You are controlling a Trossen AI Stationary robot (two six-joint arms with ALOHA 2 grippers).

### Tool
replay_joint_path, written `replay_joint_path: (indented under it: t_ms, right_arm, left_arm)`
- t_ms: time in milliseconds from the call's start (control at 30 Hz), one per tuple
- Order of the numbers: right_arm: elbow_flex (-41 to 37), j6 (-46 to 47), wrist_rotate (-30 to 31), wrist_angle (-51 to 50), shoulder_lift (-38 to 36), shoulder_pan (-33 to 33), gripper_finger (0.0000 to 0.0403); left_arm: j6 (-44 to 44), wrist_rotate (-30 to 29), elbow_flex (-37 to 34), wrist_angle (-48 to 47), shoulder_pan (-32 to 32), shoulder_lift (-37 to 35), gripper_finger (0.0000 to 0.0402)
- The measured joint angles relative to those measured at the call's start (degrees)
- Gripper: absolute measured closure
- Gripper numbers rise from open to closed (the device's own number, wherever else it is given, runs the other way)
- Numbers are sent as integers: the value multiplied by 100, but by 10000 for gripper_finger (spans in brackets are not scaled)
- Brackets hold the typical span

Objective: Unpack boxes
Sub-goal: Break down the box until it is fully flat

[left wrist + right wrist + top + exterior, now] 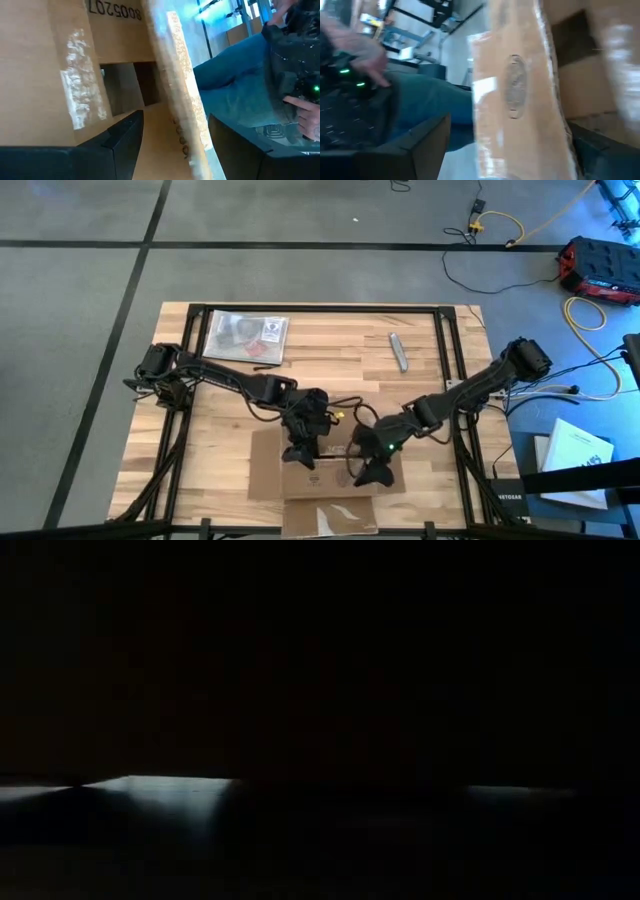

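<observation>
A shallow brown cardboard box lies at the near edge of the wooden table, midway between the table's two sides, its flaps spread and strips of shiny clear tape catching the light on its walls. Both dark arms bend down over it from either side. The left gripper sits above the box's left half; in the left wrist view its two dark fingers stand apart on either side of a raised flap edge, one inside the box and one outside, though whether the pads press the cardboard cannot be told. The right gripper hangs over the box's right half, and in the right wrist view its fingers are likewise spread with an upright, taped flap between them; contact is too blurred to judge. A printed number shows on the inner cardboard face in the left wrist view. Farther back on the table, near the left rear corner, lies a clear plastic bag holding dark contents and a small red item, and toward the right rear rests a small grey metal tool. Beyond the table's near edge, both wrist views show a person in blue jeans, a hand resting on a dark device with a green light. The low view is almost wholly dark. Yellow cables trail across the grey floor to the right.
</observation>
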Motion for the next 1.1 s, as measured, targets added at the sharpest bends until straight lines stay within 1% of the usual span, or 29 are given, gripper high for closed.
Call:
replay_joint_path:
  t_ms: [100,133,267,333,400,467,500,533,633,700,800,933,1100]
  right_arm:
    - [0,5,43,197,0,141,161]
    - [0,7,90,251,0,197,176]
    - [0,7,181,303,0,386,247]
    - [0,7,238,332,0,478,285]
    - [0,7,286,327,0,532,329]
    - [0,10,344,263,0,597,374]
    - [-2,12,377,275,0,623,387]
    - [-2,13,466,305,0,662,393]
    - [-2,-4,680,297,-4,781,391]
    - [-2,-13,762,138,-7,796,396]
    - [2,-70,847,-22,-7,782,399]
    - [2,-181,1047,-13,-7,740,400]
    - [2,-207,1062,17,-7,666,401]
  left_arm:
    - [-102,53,0,71,84,-2,190]
    - [-240,140,-2,240,125,-10,190]
    - [-909,390,-4,1267,317,-160,190]
    - [-1139,414,6,1831,411,-235,190]
    - [-1352,408,9,2097,501,-264,190]
    - [-1459,380,2,2140,577,-262,190]
    - [-1516,373,0,2127,592,-261,190]
    - [-1565,368,0,2112,601,-260,190]
    - [-1651,367,0,2037,597,-260,190]
    - [-1627,354,0,2038,531,-258,190]
    - [-1342,110,0,2025,424,-258,190]
    - [-1418,-41,0,2000,373,-256,190]
    - [-1525,-46,0,2004,387,-256,190]
